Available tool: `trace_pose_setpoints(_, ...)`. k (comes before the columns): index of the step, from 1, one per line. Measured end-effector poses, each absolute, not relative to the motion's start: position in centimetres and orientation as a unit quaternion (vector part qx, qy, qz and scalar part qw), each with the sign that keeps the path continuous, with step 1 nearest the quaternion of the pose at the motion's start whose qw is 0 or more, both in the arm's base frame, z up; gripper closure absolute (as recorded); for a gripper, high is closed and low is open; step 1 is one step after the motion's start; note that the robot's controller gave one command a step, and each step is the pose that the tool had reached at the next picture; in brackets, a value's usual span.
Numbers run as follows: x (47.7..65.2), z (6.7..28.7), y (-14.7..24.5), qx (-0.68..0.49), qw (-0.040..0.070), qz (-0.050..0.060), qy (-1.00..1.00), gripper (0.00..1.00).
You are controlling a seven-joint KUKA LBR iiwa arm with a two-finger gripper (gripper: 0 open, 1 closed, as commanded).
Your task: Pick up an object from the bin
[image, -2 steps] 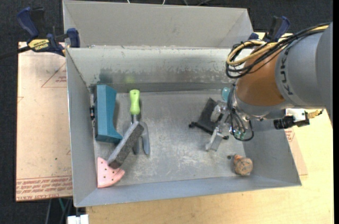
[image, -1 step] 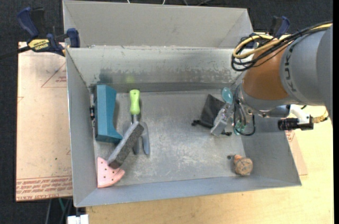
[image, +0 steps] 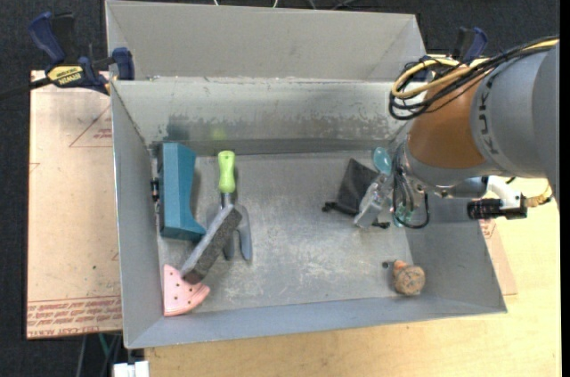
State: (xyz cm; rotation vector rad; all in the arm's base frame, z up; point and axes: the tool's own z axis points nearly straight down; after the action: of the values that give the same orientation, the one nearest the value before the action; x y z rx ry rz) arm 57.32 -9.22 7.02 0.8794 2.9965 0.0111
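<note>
Hand [image: 378, 208] beside black wedge [image: 355, 183]

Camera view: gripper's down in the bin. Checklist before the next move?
1. Gripper inside the bin, at its right side: ok.
2. Nearest candidate: black object, right beside the gripper on its left: ok.
3. Anything held: cannot tell.
4. Brown lump lies apart from the gripper, nearer the front wall: ok.
5. Left-side heap of blue block, green-handled tool, grey bar and pink piece is well away from the gripper: ok.
6. Clearance to the right wall: cannot tell, the arm covers it.
</note>
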Motion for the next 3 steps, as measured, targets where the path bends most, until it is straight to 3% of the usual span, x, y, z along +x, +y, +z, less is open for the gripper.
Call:
trace_pose_setpoints(1,57.1,8.9,-9.2,0.281,0.007,0.003,0.960,1.00)
trace_pose_setpoints(3,57.3,14.7,-9.1,0.280,0.009,0.004,0.960,1.00)
